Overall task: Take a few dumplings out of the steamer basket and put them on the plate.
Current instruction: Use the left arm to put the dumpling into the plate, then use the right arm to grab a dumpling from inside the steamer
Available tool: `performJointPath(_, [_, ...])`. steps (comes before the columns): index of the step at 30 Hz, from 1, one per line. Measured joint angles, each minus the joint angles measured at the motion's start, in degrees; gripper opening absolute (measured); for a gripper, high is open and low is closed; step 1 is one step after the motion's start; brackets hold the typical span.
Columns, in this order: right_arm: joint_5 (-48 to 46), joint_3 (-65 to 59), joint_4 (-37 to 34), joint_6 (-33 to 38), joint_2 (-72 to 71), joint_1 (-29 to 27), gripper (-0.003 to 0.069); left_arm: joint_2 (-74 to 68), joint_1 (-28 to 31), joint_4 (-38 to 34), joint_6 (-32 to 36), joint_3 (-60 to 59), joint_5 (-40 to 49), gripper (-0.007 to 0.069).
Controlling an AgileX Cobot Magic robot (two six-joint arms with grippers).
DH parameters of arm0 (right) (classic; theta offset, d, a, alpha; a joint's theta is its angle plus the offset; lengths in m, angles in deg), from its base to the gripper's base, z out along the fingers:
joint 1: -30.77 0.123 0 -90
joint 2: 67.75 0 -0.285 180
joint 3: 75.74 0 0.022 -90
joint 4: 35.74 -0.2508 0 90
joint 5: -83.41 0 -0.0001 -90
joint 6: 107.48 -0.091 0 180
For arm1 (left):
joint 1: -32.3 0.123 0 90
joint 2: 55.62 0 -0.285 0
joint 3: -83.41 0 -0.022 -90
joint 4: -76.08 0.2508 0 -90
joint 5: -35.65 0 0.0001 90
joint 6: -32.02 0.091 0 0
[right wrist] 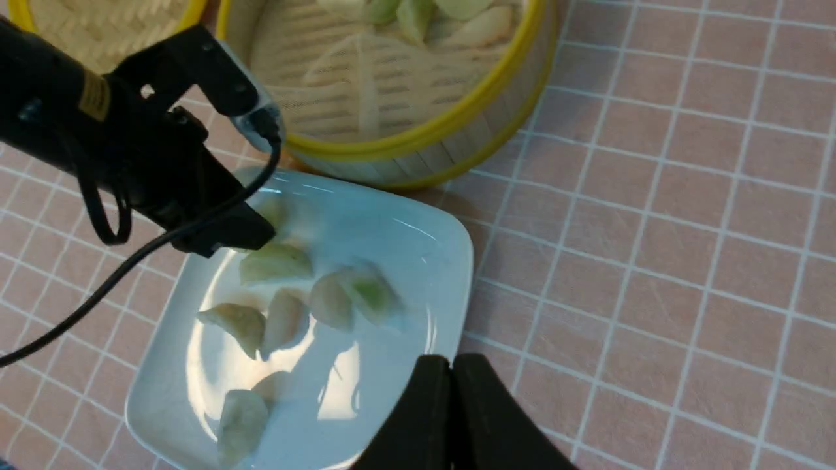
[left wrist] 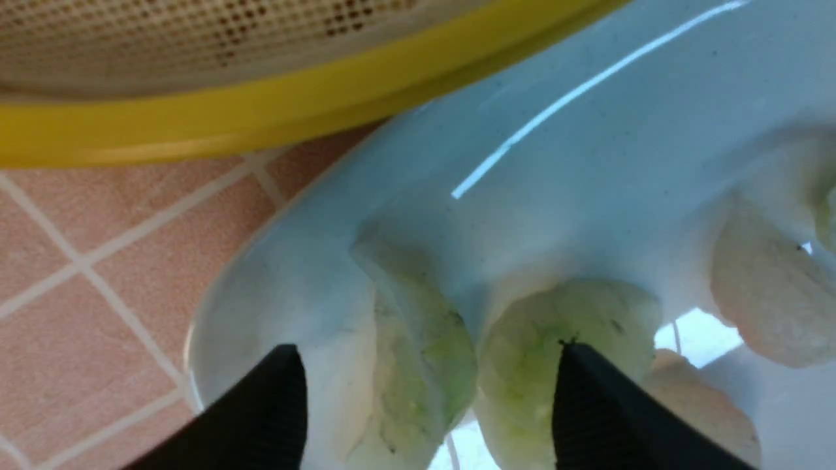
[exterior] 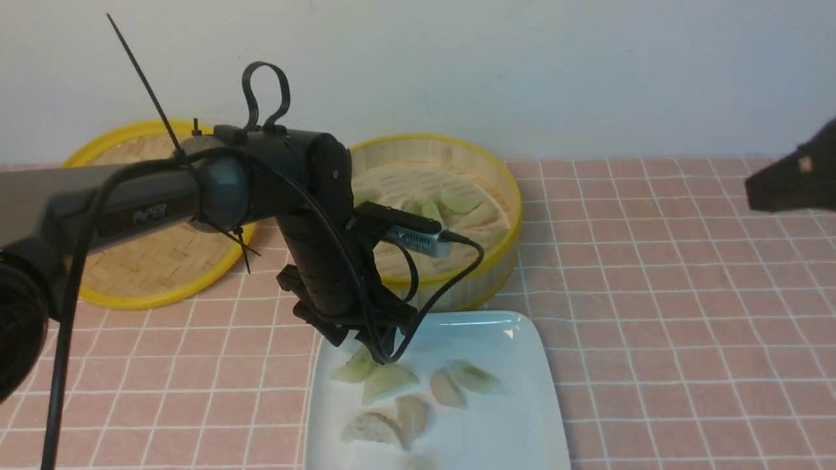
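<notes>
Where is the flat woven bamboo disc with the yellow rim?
In the front view, the flat woven bamboo disc with the yellow rim lies on the left, behind the black left arm and left of the round bamboo basket.

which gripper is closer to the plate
Left. The left gripper is low over the plate, at its corner beside the steamer basket. The right gripper is farther off, raised to the right of the plate.

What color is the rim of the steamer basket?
The steamer basket's rim is yellow, clearest in the right wrist view.
</notes>
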Motion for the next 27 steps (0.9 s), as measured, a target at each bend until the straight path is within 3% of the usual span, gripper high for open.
performJointPath(2, [-0.2,3.3,0.1,0.4,3.4,2.4,-0.001,1.1,0.1,0.2,-0.3,0.8,1.8,0.0427])
performJointPath(4, [0.0,7.5,1.3,0.6,7.8,5.6,-0.001,4.1,0.1,0.7,-0.3,0.8,3.0,0.0343])
performJointPath(6, [0.0,10.6,2.5,0.7,11.4,7.8,-0.001,7.5,0.0,1.1,-0.3,0.8,3.9,0.0239])
performJointPath(8, [0.3,15.7,4.7,0.7,17.7,10.8,-0.001,14.1,0.0,1.8,-0.4,0.6,4.8,0.0077])
performJointPath(10, [0.7,20.8,7.2,0.7,24.1,12.9,-0.0009,19.8,0.0,1.9,-1.0,-0.4,4.9,0.0023])
performJointPath(16, [3.3,31.4,12.7,0.9,37.7,16.8,0.0036,36.8,0.0,1.8,-2.9,-6.7,5.0,-0.0006])
performJointPath(27, [10.8,47.1,14.0,4.5,60.3,18.0,0.0328,55.7,0.0,1.7,-7.7,-17.3,6.9,-0.0006])
